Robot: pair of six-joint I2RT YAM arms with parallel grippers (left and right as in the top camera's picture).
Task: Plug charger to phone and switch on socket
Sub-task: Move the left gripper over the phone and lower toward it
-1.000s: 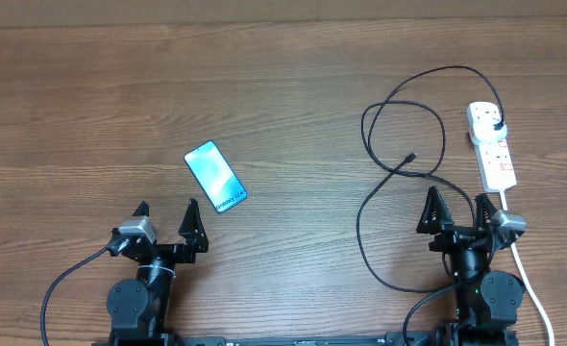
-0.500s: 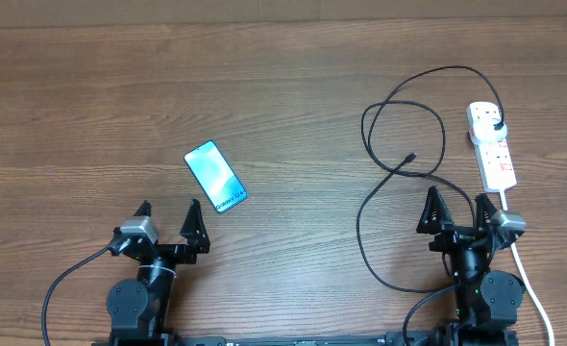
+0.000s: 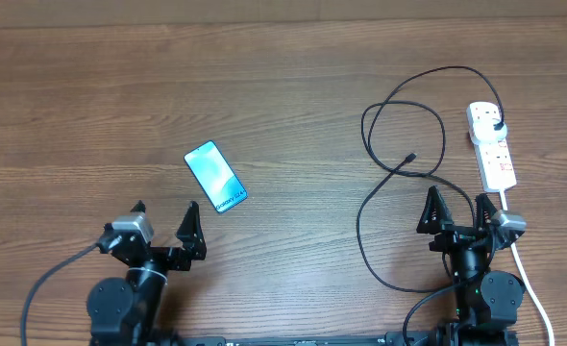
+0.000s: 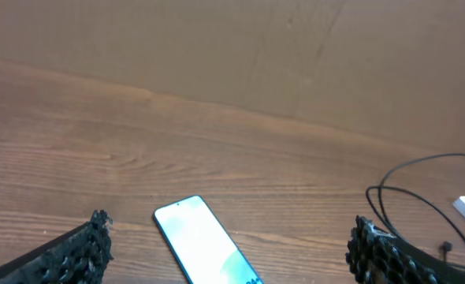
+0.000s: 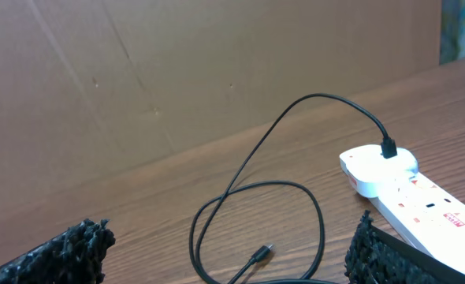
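Note:
The phone [image 3: 215, 177] lies flat left of centre, light blue screen up; it also shows in the left wrist view [image 4: 205, 248]. My left gripper [image 3: 161, 221] is open and empty just in front of it. The charger cable [image 3: 404, 144] loops on the right, its connector tip [image 3: 410, 157] loose on the wood, its plug head [image 3: 496, 126] seated in the white socket strip [image 3: 492, 147]. My right gripper [image 3: 454, 211] is open and empty, with the tip [image 5: 262, 253] and strip [image 5: 406, 189] ahead of it.
The strip's white cord [image 3: 533, 288] runs along the right side past the right arm to the near edge. A loop of the black cable [image 3: 365, 240] lies left of the right arm. A brown cardboard wall [image 5: 177, 71] backs the table.
The left arm has shifted slightly left and toward the near edge. The phone, cable, strip and right arm have not moved.

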